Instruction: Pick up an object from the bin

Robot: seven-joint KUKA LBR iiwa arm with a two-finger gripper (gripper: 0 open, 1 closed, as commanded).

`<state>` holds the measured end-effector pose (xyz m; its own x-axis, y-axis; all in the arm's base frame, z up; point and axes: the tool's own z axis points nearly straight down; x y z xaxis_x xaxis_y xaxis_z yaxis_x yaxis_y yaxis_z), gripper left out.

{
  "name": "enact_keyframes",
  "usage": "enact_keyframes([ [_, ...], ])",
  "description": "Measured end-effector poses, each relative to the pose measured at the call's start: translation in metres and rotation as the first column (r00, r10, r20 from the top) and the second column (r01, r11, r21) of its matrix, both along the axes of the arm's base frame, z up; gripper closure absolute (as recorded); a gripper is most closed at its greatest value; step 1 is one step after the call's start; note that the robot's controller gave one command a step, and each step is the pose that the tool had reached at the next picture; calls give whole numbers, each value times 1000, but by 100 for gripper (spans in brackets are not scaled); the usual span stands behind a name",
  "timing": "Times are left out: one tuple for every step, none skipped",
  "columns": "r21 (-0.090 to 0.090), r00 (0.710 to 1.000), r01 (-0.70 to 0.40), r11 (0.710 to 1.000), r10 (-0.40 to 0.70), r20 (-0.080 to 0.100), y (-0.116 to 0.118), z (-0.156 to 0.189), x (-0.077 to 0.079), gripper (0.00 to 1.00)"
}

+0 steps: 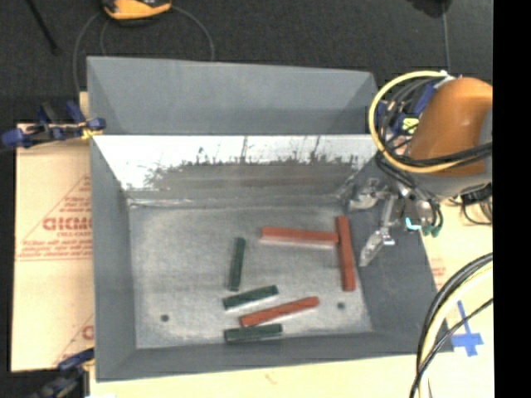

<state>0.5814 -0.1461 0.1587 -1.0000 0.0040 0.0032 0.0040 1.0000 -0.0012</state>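
Pincer (375, 237) low at the right margin of the bin (112, 264), over the foot of the sloping right wall, at the seam of slope and floor. Spread or pressed together: cannot tell from this angle. Up and to the right of the pincer, the wrist under its orange cover (452, 127), ringed by looped cables (404, 106). Arm leaning in across the right rim, tool end aimed down and leftward.

Hardly any room on the pincer's right, with the wall directly there. Back wall a short way beyond, front wall well off.

Just left of the pincer: a red stick (346, 255), laid back to front along the floor's right margin. Very near the tip; touching or apart, cannot tell. Meeting that stick near its far end, further left: a second red stick (297, 238), laid crosswise, the pair shaped like a T on its side.

Well left of the pincer: a dark green stick (237, 264), nearly back to front. Left and forward, toward the front wall, three more laid roughly crosswise in rows: a green bar (250, 297), a red bar (280, 311), a short green bar (253, 333).

Open floor behind the crosswise stick up to the back wall, and across the whole far-left part of the bin.
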Motion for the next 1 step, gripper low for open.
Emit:
enact_keyframes([
  [-2,1000,-3,1000,3,7,0,5,2,0],
])
